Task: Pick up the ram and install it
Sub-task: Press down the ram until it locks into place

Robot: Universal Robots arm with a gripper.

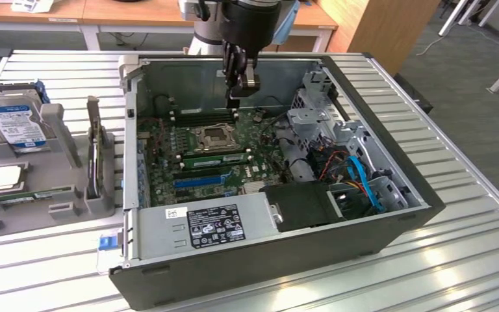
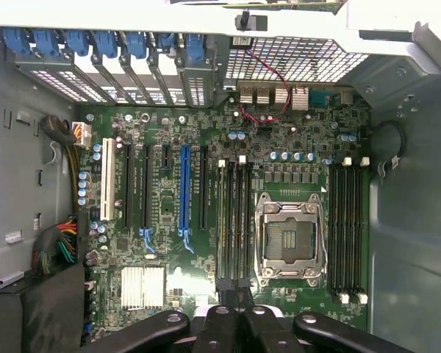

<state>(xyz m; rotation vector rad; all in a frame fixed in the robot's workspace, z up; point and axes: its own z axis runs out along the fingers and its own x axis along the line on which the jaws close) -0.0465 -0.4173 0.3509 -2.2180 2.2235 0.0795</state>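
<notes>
Pincer: The pincer (image 1: 242, 90) hung closed, fingertips together, in the upper middle of the exterior frame, inside the open case (image 1: 388, 195). In the wrist view the pincer (image 2: 233, 296) sat at the bottom centre.

Held: Nothing could be made out between the fingertips.

Below pincer: The black slots (image 2: 234, 220) lay just under the tips, beside the socket (image 2: 289, 239). Their white end latches showed at both ends.

Ram: The ram (image 1: 33, 194) appeared to be the thin green strip lying flat in the grey holder (image 1: 67, 208) at the lower left of the exterior frame. It was well apart from the pincer and outside the case, on the tabletop (image 1: 457, 260).

Neighbours: The hard drive (image 1: 11, 120) stood in the same holder, above the strip in the frame.

Doing it well: By my judgement, a clean grasp called for taking the stick by its long edges near the middle and lifting it level. Seating called for its length parallel to a slot, centred between the latches, with an even press.
</notes>
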